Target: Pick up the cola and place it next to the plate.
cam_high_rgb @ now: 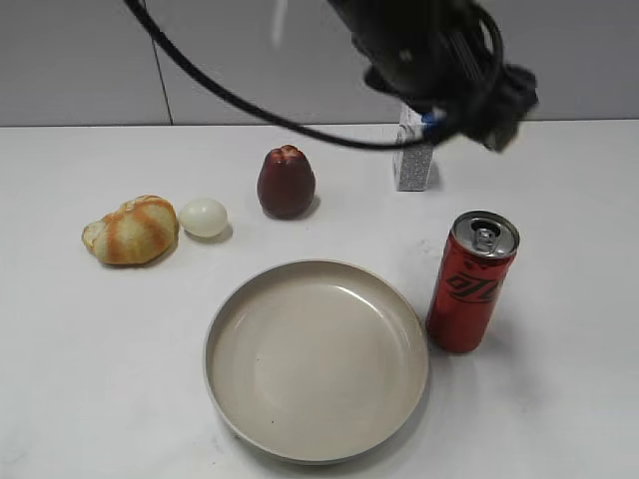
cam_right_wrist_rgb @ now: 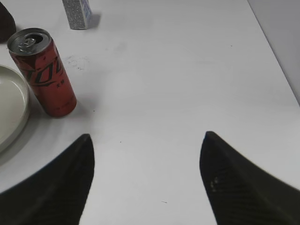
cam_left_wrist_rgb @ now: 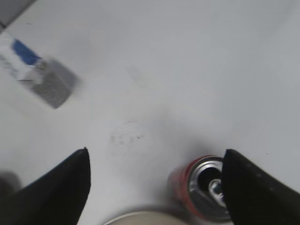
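Cola: tall slim red metal can [cam_high_rgb: 472, 281] with black lettering and a silver pull-tab top, standing upright toward the near right of the white worktop [cam_high_rgb: 559, 399], just beside the right rim of the large round shallow beige plate [cam_high_rgb: 318, 359]; we cannot tell whether they touch. We judge the placement done or nearly done.

Left gripper [cam_left_wrist_rgb: 154, 176] is spread wide and holds nothing, above the can, one dark finger [cam_left_wrist_rgb: 253, 187] overlapping the can top. Right gripper [cam_right_wrist_rgb: 146, 159] is also spread wide and empty, over bare worktop near the right edge.

For a clean finish we would lift the left arm straight up, jaws wide, so no finger clips the can.

Hard to read: the left wrist view is blurred; the arm hides part of the grey-and-white carton [cam_high_rgb: 413, 160] toward the far edge.
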{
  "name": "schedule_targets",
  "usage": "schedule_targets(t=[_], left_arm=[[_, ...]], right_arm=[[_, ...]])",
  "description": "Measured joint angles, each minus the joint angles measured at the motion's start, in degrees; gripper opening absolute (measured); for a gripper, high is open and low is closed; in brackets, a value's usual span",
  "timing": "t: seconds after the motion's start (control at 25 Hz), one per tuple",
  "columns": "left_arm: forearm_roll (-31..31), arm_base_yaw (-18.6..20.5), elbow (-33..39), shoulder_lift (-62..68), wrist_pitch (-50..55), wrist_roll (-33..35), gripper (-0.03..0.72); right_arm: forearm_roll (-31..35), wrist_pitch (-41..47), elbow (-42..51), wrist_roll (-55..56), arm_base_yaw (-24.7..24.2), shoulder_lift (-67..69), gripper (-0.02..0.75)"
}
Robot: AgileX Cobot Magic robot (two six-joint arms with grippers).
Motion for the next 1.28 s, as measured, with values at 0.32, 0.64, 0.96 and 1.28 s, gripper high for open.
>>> schedule_targets(t=[0.32, 0.64, 0.96, 1.28], left_arm=[[2.9, 15.9, 0.3, -10.3, 16.5, -4.4, 0.618], [3.6, 30.6, 24.0, -27.2, 17.2, -6.1, 0.591], [3.6, 39.6, 53.3, -54.6, 11.3, -7.9, 0.589], [3.8, 41.2, 71.7, -82.6, 7.8, -7.9, 0.589]], right_arm=[[0.0, 0.0, 0.0, 0.0, 0.0, 0.0, 0.533], [0.0, 0.0, 0.0, 0.0, 0.0, 0.0, 0.533], [0.0, 0.0, 0.0, 0.0, 0.0, 0.0, 0.533], [0.0, 0.0, 0.0, 0.0, 0.0, 0.0, 0.533]])
